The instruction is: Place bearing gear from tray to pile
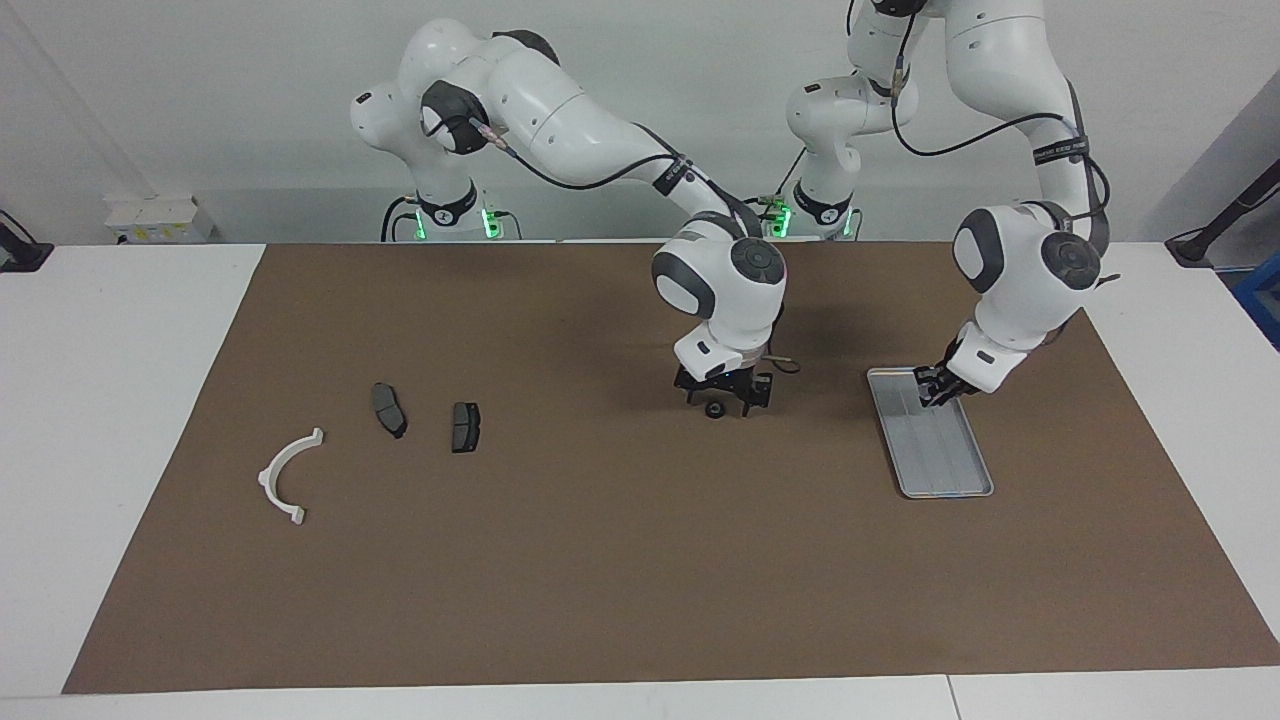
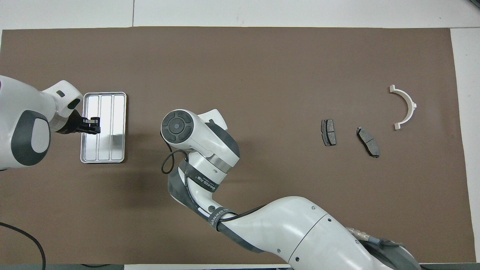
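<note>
The bearing gear, a small black ring, lies on the brown mat between the tray and the pile. My right gripper is low over it, open, one finger on each side of it. The overhead view hides both under the right arm's wrist. The silver tray lies toward the left arm's end and also shows in the overhead view. My left gripper hangs over the middle of the tray's long edge at the left arm's end, and it is seen from above too. The pile is a white bracket and two dark brake pads.
The pile lies toward the right arm's end; in the overhead view the bracket is farthest out and the pads are nearer the middle. The brown mat covers most of the white table.
</note>
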Robot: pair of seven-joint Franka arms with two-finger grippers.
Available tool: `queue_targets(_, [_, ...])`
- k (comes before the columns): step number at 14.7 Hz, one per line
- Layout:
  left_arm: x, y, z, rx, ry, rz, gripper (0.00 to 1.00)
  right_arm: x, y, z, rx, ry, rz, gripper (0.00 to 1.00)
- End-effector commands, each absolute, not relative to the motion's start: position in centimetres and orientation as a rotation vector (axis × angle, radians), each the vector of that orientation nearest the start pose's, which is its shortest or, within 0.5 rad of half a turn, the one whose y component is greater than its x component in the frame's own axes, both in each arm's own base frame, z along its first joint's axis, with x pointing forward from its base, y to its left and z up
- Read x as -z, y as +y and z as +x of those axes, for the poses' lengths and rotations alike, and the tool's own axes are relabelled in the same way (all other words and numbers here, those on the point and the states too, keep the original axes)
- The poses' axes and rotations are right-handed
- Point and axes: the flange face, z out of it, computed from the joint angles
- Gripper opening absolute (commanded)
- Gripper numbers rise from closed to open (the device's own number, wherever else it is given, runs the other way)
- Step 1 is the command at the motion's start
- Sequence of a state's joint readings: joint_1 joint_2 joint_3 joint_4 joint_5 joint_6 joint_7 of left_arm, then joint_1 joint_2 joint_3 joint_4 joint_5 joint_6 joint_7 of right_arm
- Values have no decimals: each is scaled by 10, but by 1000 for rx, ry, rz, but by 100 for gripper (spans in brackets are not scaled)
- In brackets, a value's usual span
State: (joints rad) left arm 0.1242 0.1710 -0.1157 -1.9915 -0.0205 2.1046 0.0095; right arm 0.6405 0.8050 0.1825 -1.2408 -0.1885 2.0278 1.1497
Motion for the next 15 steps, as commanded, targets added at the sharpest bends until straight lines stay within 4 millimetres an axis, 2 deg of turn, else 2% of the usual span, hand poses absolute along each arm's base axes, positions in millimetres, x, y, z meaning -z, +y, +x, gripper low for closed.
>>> queue_targets(1, [-406,6,582,-136,-97,-3190,3,-288,523,546,94,497,-3121,92])
queue_targets(2, [-414,6,580,-152,-113,-3187,4,-287,522,546,97,499,-3119,87])
queue_targets(6, [-440,5,565,-195,-198,-3171,6,-276,517,545,110,494,-3100,84])
queue_targets(8, [-447,5,560,-215,-231,-3162,6,-275,515,546,112,497,-3099,77])
queue_targets(10, [-452,4,555,-241,-249,-3156,6,-275,515,546,110,497,-3101,62])
queue_targets(11, [-453,5,553,-253,-254,-3154,6,-275,515,546,109,496,-3101,48])
queue_targets(13, [-455,4,551,-256,-270,-3150,6,-275,514,547,100,501,-3097,11])
queue_targets(14, [-455,4,551,-254,-273,-3150,6,-275,512,549,96,508,-3095,0])
queue_targets(15, [-455,3,551,-249,-270,-3150,6,-275,507,553,94,519,-3092,0])
